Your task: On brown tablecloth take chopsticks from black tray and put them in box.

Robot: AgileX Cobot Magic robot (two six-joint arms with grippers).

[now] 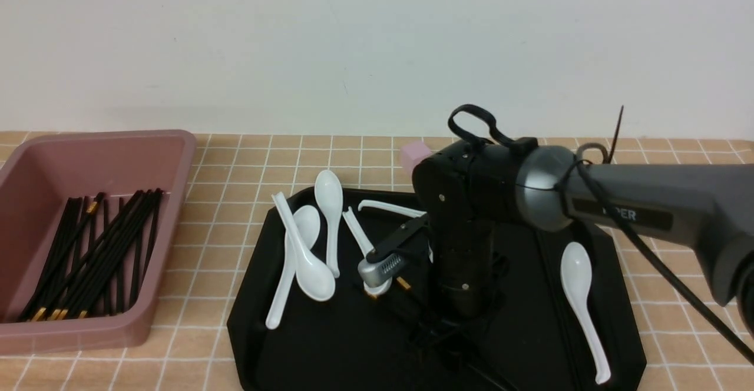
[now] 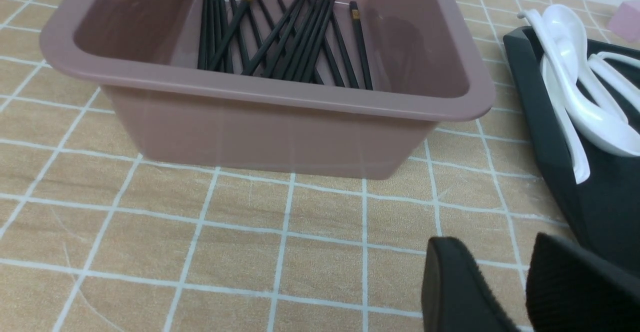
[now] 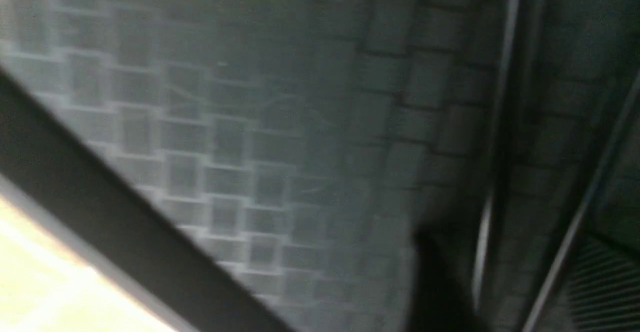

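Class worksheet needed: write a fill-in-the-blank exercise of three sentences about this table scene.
The chopsticks in the box are ___ in colour.
The spoons on the tray are ___ in colour.
Seen from the front, the box stands to the ___ of the tray.
Missing words: black, white, left.

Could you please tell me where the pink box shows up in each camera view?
Front view: the box sits far left, chopsticks inside.
Left wrist view: the box is seen close up, its long wall facing the camera.
Right wrist view: not in it.
Shared landmark: the black tray beside the box, in the front and left wrist views.
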